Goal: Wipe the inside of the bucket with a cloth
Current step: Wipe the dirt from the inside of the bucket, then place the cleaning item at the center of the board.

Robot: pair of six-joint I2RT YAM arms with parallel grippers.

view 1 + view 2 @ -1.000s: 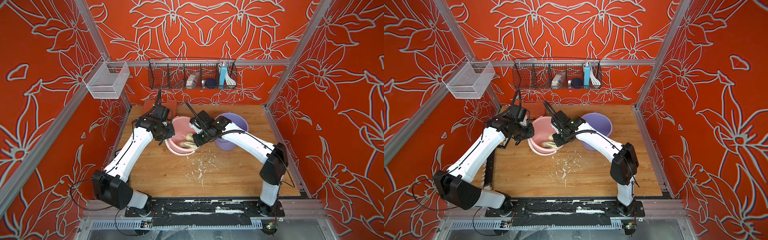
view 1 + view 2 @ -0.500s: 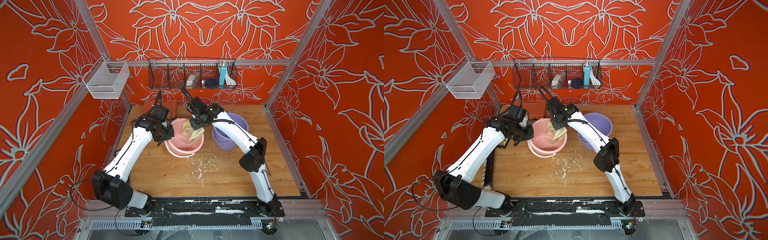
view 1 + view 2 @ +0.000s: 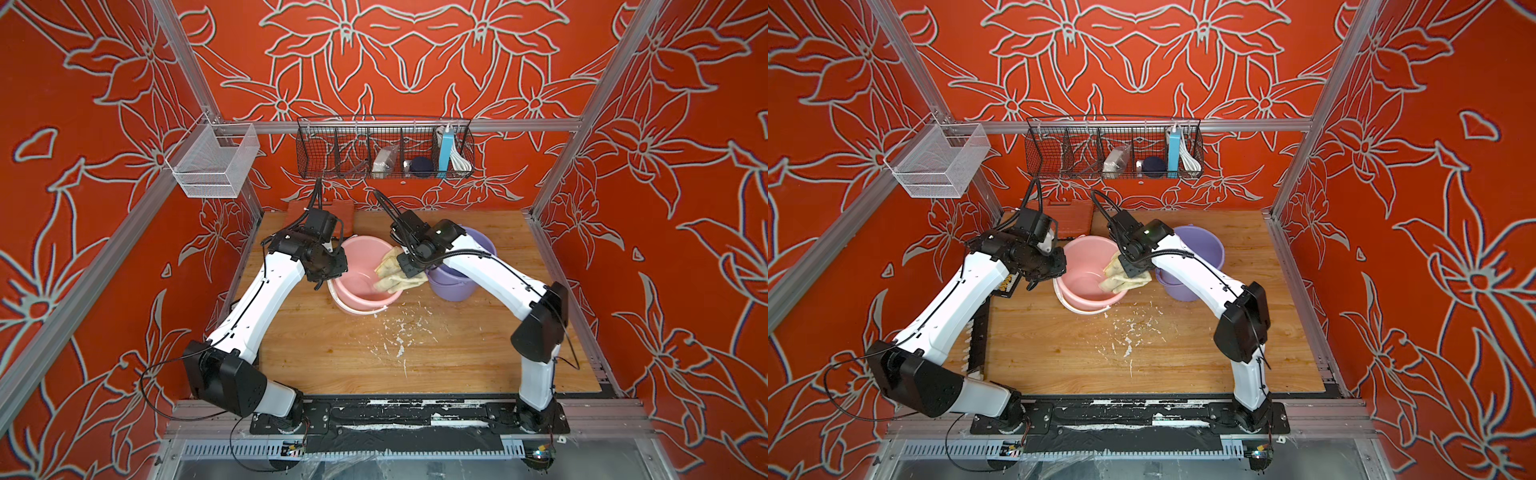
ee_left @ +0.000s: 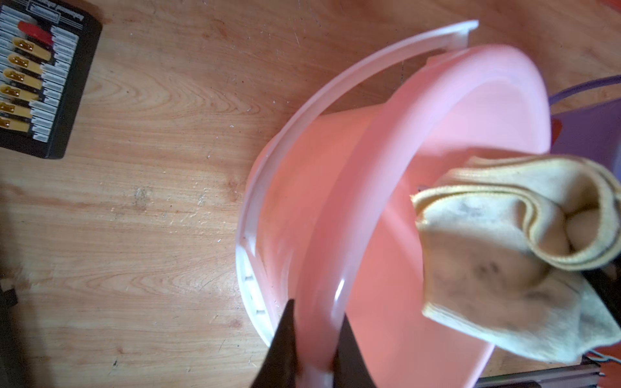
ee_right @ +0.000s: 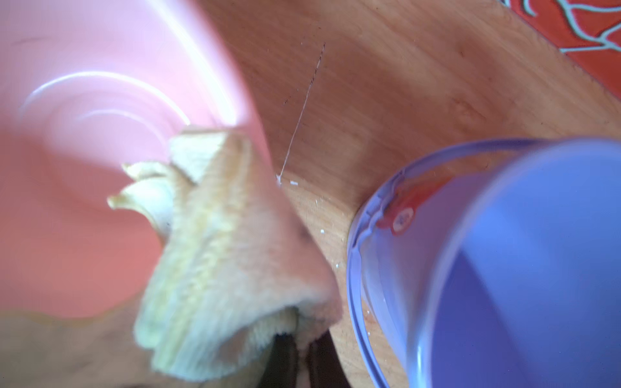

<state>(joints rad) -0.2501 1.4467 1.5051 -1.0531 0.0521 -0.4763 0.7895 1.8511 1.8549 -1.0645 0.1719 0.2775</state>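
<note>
The pink bucket (image 3: 357,286) (image 3: 1084,282) stands on the wooden table, its white handle lying down round it. My left gripper (image 4: 316,312) (image 3: 332,270) is shut on the bucket's left rim (image 4: 369,168), one finger inside and one outside. The stained yellowish cloth (image 3: 395,276) (image 3: 1121,278) (image 4: 504,268) (image 5: 218,252) hangs bunched over the right rim, partly inside the bucket. My right gripper (image 5: 302,349) (image 3: 409,270) is shut on the cloth's upper folds, and the cloth hides its fingertips.
A purple bucket (image 3: 457,282) (image 5: 504,268) stands close to the right of the pink one, under my right arm. White flecks (image 3: 399,336) litter the wood in front. A black card (image 4: 37,77) lies left. Wire baskets (image 3: 384,147) (image 3: 212,160) hang on the walls.
My right gripper carried the cloth from the bucket's near inside to its far side, then across to the right rim. The left gripper has kept its hold on the rim.
</note>
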